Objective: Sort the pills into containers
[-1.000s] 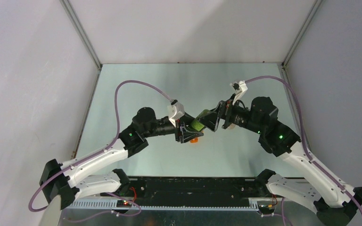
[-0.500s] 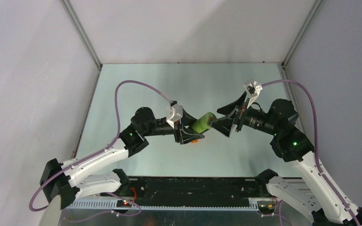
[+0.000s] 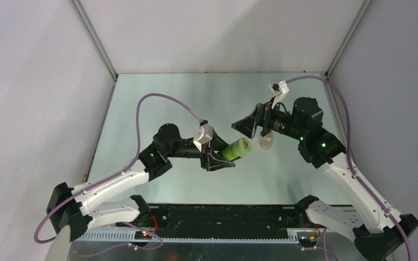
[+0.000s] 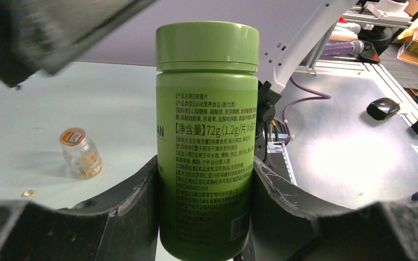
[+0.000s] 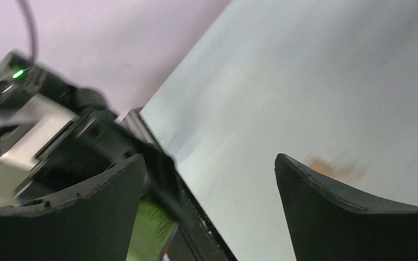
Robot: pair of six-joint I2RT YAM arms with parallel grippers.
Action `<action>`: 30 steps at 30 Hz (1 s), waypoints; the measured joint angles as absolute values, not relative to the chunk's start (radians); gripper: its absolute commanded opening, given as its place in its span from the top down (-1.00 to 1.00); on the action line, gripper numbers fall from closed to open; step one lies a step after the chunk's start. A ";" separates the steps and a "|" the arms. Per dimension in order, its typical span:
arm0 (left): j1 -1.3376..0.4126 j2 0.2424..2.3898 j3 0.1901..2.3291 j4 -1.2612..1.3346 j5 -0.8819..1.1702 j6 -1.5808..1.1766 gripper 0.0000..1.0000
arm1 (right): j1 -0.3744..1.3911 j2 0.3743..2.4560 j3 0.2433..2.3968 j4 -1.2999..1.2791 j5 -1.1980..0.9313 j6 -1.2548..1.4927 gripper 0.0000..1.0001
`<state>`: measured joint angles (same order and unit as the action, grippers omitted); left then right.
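Observation:
My left gripper (image 3: 221, 156) is shut on the green bottle (image 3: 237, 149) and holds it off the table, cap pointing right. In the left wrist view the bottle (image 4: 207, 130) stands capped between my jaws (image 4: 204, 182). My right gripper (image 3: 244, 125) is open and empty, just behind and right of the bottle, apart from it. The clear orange-topped vial (image 3: 265, 142) lies on the table under the right wrist; it also shows in the left wrist view (image 4: 80, 153). The right wrist view shows open jaws (image 5: 209, 163), a green blur of the bottle (image 5: 149, 228) and a blurred orange patch (image 5: 337, 166). The orange box is hidden.
A small loose pill (image 4: 29, 192) lies on the table near the vial. The pale green table (image 3: 196, 98) is walled at the back and both sides. Purple cables arc over both arms.
My right gripper has drawn back from the bottle's cap end toward the far side. My left gripper has kept the bottle and shifted it slightly right and down.

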<state>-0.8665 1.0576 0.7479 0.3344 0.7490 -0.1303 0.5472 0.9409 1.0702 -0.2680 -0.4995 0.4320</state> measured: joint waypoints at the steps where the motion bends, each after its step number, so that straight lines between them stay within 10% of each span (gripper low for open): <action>1: -0.867 1.057 0.748 0.337 0.757 -0.130 1.00 | 0.546 0.960 1.083 -0.284 -0.461 0.437 -0.83; 30: -0.867 1.051 0.814 0.157 0.834 -0.025 1.00 | 0.525 0.775 1.065 -0.403 -0.863 0.104 -0.76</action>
<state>-0.8665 1.0512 0.8143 0.1566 0.8341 -0.0250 0.5247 0.7750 1.0649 -0.4034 -0.8631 0.1040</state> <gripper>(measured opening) 0.550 0.878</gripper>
